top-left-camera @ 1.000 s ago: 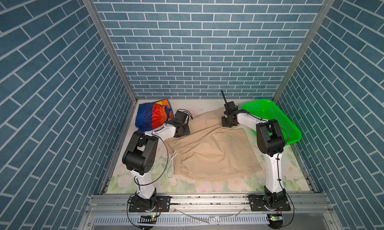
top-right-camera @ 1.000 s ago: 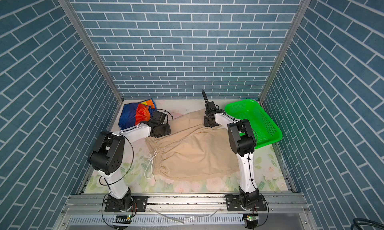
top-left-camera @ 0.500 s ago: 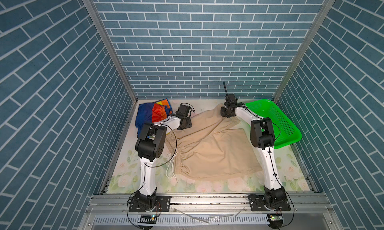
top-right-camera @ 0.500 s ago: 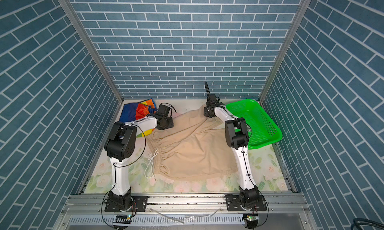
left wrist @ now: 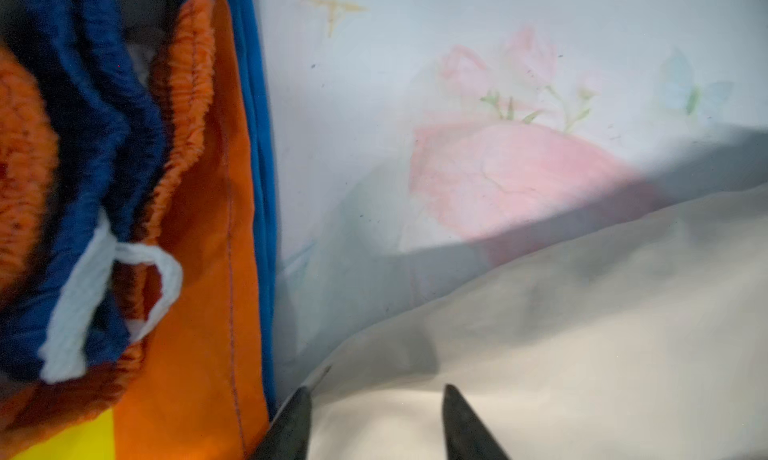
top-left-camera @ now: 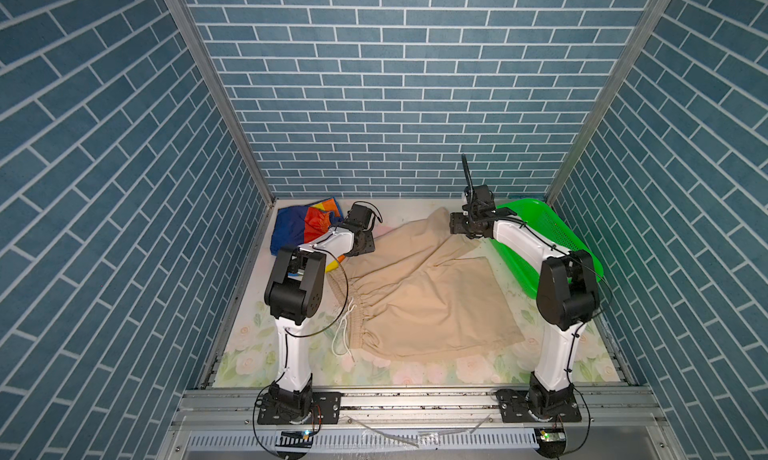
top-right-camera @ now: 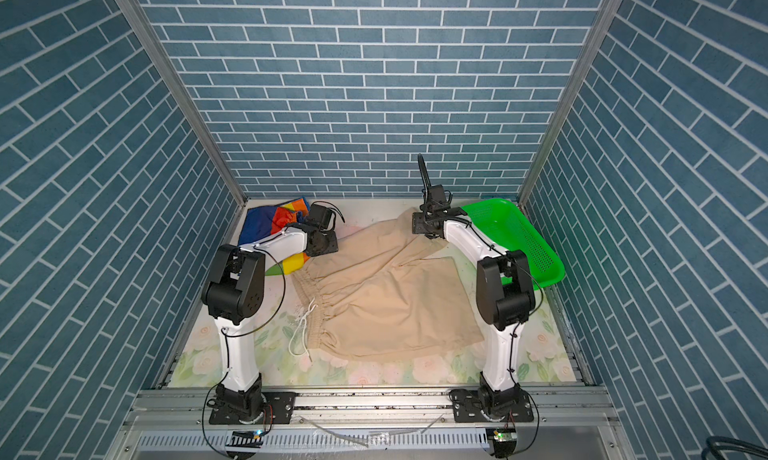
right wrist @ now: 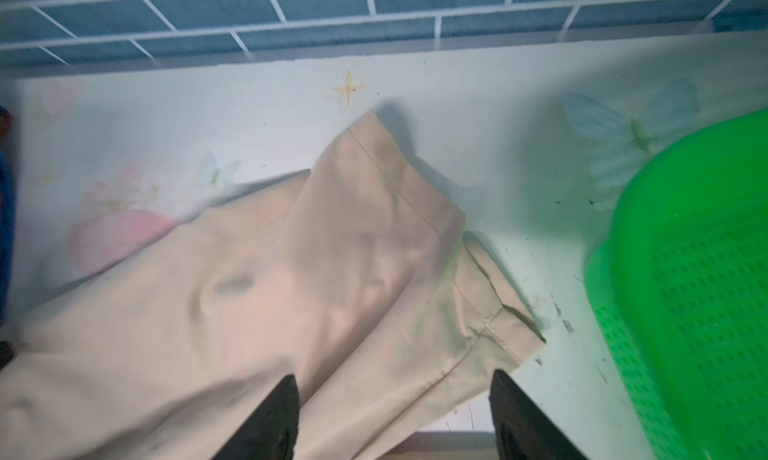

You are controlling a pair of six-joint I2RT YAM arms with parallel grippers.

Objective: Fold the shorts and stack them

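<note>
Rainbow-striped shorts bunched far left, thin, likely slippery. Left tool parted, empty, at edge of beige shorts. These lie spread mid-tabletop, soft, limp. Pinch hem corners. Right tool wide apart, empty, over leg hem.

We see a green basket on the right of the worktop, lying along the right wall with its far end near the back corner; its perforated floor shows in the right wrist view. The worktop carries a pale floral print: a pink bloom, a light-blue butterfly just beside the basket, and a small yellow star near the back edge. Blue brick-pattern walls enclose it on three sides, joined at the corners by metal posts. Along the front we see a metal rail and, below it, a slotted duct.
</note>
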